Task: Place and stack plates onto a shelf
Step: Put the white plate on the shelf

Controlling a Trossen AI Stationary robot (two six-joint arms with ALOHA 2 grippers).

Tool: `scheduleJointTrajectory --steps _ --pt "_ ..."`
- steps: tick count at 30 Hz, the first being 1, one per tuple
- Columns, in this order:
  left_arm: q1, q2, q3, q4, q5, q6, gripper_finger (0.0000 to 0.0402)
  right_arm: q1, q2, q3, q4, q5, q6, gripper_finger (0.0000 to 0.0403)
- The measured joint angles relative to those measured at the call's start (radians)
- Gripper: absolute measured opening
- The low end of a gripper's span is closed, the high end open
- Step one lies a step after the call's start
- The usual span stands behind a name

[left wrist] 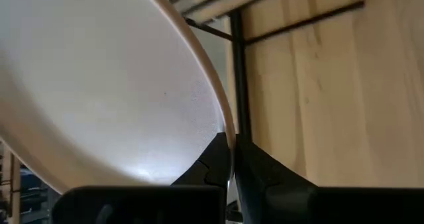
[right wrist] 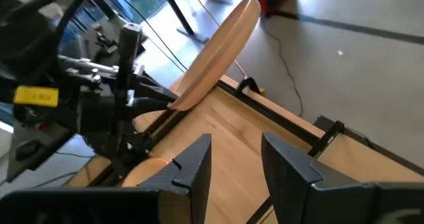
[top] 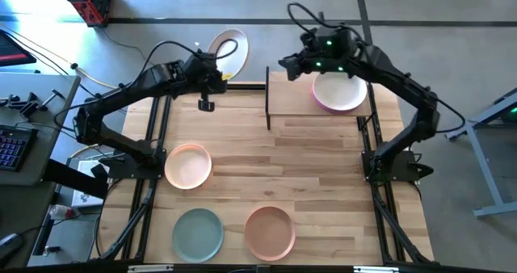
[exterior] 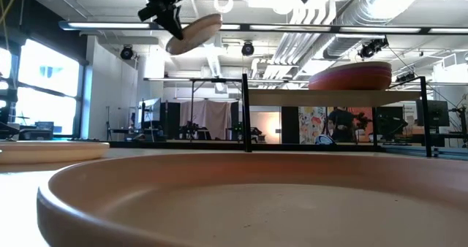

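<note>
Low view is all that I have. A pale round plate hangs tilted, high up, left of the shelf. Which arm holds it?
Observer: The left tool is shut on the rim of that cream round matte plate, beyond the table's far edge and left of the light wooden shelf.
Operator: And the other tool?
Observer: The right tool is open and empty, over the shelf beside the stack.
Operator: Which plate tops the stack?
Observer: An off-white round plate, with a magenta plate showing under it.
</note>
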Motion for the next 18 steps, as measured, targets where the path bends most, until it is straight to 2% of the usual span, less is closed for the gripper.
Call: scheduleJointTrajectory --steps 8,11,18 --pt "-0.031 0.009 -0.076 0.013 -0.015 0.036 0.0003 -0.006 0.1 0.041 -0.023 -0.007 -0.031 0.0114" --pt "-0.047 0.009 -0.104 0.019 -0.018 0.098 0.0003 -0.029 0.125 0.041 -0.018 -0.054 -0.056 0.0114" --pt "-0.072 0.038 -0.111 0.02 -0.02 0.206 0.0003 -0.056 0.173 0.041 -0.017 -0.082 0.032 0.0114"
